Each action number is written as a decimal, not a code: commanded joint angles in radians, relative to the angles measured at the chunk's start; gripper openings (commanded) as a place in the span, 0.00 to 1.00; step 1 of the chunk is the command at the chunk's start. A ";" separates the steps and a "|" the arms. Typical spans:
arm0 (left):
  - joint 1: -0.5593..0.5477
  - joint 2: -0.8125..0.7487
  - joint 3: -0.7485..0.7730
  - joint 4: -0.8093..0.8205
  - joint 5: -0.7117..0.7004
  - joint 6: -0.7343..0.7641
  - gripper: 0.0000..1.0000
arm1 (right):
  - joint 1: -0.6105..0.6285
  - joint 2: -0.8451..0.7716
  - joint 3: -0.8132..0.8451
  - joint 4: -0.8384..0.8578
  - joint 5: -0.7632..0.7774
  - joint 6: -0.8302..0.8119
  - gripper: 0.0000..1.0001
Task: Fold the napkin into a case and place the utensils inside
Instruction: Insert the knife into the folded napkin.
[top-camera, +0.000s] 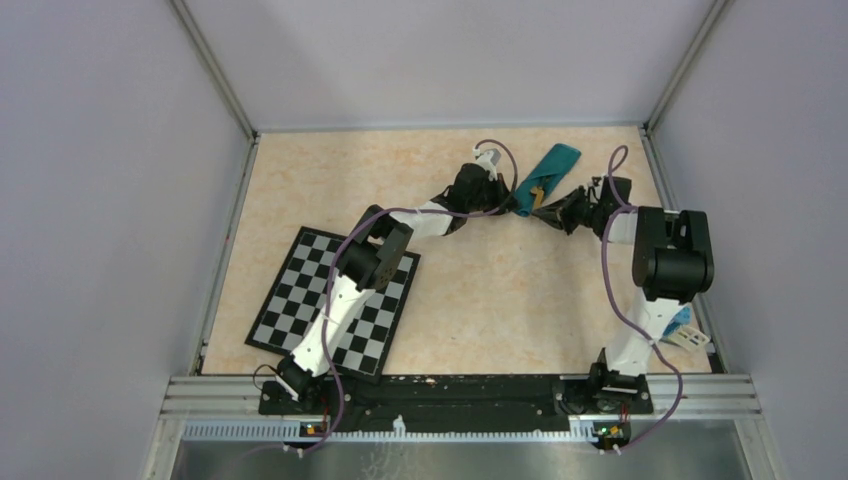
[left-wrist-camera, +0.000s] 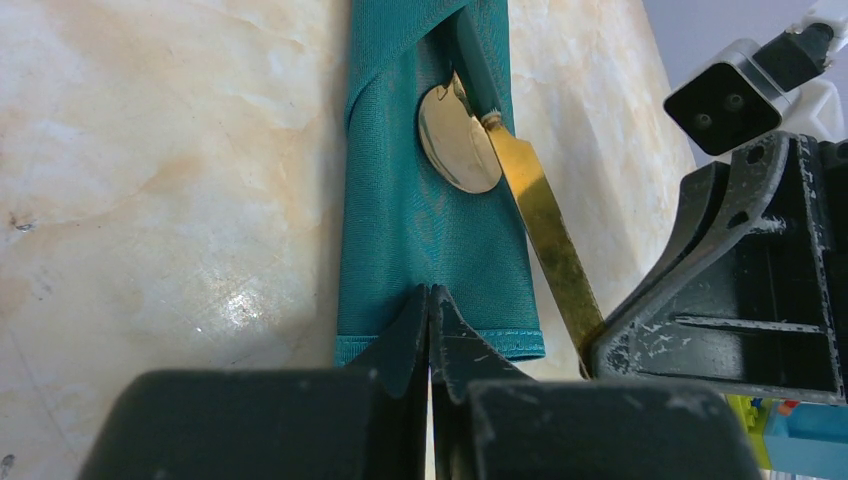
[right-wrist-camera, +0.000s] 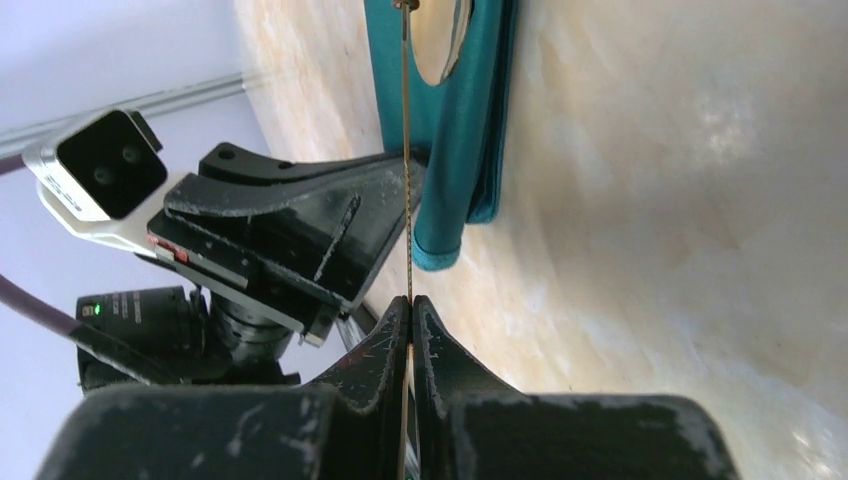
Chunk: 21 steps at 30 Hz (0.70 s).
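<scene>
Nothing I can actually read in any of the three views — no brand, label or number that comes out legibly. The only candidate is a line of tiny pale print on the black housing (right-wrist-camera: 140, 310) beside a small green light, at the left edge of the right wrist view, and it's way too small and blurry to make out.
</scene>
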<state>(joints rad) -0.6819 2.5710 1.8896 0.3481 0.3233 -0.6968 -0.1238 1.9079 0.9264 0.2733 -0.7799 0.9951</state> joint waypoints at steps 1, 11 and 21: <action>-0.004 0.002 -0.013 0.017 -0.006 0.011 0.00 | 0.037 0.027 0.063 0.071 0.069 0.054 0.00; -0.005 -0.007 -0.042 0.022 -0.012 0.010 0.00 | 0.071 0.123 0.181 0.096 0.171 0.094 0.00; -0.004 -0.015 -0.064 0.037 -0.013 0.011 0.00 | 0.073 0.194 0.268 0.099 0.209 0.102 0.00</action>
<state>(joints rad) -0.6815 2.5706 1.8530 0.4149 0.3233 -0.7029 -0.0589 2.0708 1.1294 0.3321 -0.5999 1.0897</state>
